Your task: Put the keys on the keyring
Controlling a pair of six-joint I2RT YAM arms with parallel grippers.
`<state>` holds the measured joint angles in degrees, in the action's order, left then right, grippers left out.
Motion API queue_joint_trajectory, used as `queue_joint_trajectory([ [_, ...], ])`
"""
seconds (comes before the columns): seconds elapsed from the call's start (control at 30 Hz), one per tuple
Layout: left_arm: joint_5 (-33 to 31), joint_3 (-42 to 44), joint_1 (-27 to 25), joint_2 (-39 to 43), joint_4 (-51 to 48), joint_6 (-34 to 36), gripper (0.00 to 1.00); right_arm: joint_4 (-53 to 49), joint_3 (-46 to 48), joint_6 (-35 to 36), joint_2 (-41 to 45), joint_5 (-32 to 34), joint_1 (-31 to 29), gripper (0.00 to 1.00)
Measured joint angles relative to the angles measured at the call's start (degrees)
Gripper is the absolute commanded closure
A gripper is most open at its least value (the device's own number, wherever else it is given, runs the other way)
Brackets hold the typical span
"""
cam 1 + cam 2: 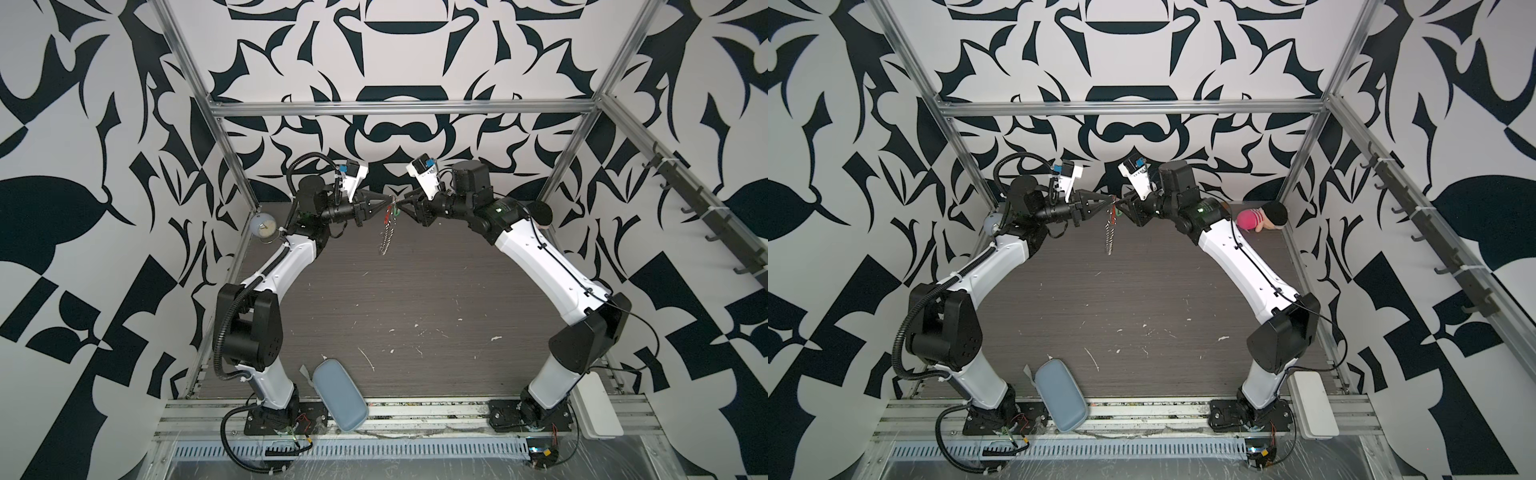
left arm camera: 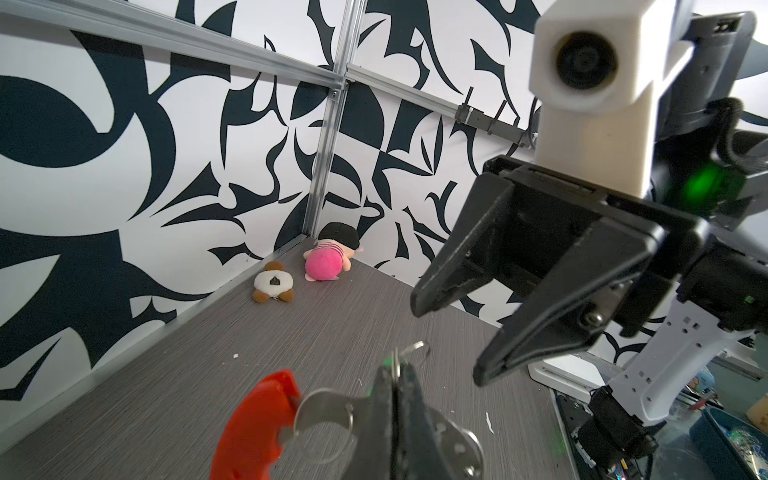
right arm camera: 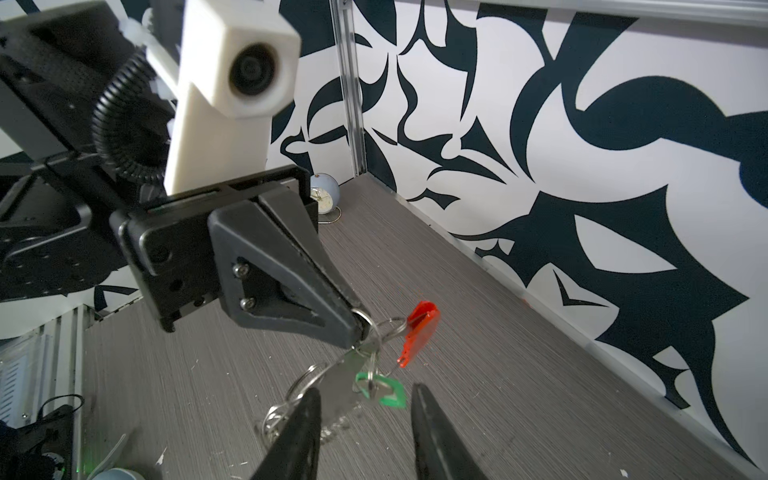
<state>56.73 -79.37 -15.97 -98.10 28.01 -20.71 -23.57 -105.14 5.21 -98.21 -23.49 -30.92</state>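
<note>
Your right fingers (image 3: 305,419) stand spread either side of the green-tagged key (image 3: 388,390), which dangles at the keyring (image 3: 417,332) pinched by the left fingers (image 3: 332,307) above the counter (image 3: 457,270) (seemingly threaded); back straight out, avoiding the tag.

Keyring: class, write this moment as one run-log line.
left gripper: shut on keyring | right gripper: open, holding nothing | keys: hanging from keyring, midair
</note>
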Motion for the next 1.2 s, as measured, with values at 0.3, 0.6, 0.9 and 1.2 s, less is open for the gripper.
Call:
queue_joint_trajectory([
  [0.3, -0.6, 0.0, -0.1, 0.0, 0.0, -0.9, 1.00, 0.3, -1.2, 3.9, -2.5, 3.2, -1.9, 0.93],
  [0.6, -5.6, 1.0, -0.2, 0.0, 6.0, -8.6, 1.00, 2.9, -1.0, 5.6, -2.4, 5.3, -2.9, 1.00],
  [0.9, -10.9, 5.5, -0.6, -1.3, 26.6, -23.0, 1.00, 6.0, -0.7, 3.3, -2.5, 0.2, -3.1, 1.00],
  [1.2, -14.3, 7.2, -0.9, -2.8, 43.4, -30.6, 1.00, 5.3, -1.0, -5.3, -6.1, -15.1, -4.4, 0.88],
])
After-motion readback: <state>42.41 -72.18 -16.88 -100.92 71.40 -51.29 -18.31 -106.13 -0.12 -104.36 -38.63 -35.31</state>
